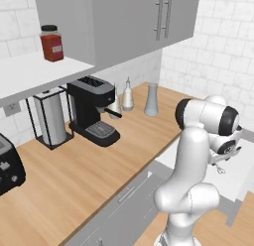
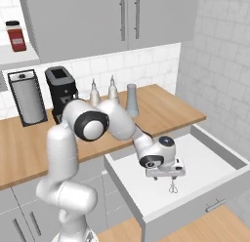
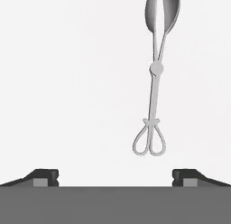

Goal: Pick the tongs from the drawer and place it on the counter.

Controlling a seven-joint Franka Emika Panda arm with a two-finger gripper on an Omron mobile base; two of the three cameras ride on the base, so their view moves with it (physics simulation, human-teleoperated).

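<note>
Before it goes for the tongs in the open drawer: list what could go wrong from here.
1. The tongs lie right of centre between the open pincer's fingertips, so a straight descent might miss or nudge them.
2. They are thin and lie flat on the drawer floor, so a grip could slip.

The tongs [image 3: 154,78] look like polished metal, with a soft shine on the rounded head. The drawer [image 2: 210,153] is smooth matt white inside. The table [image 1: 74,175] shows light wood grain, perhaps laminate. The robot arm [image 2: 117,121] seems glossy white plastic.
</note>
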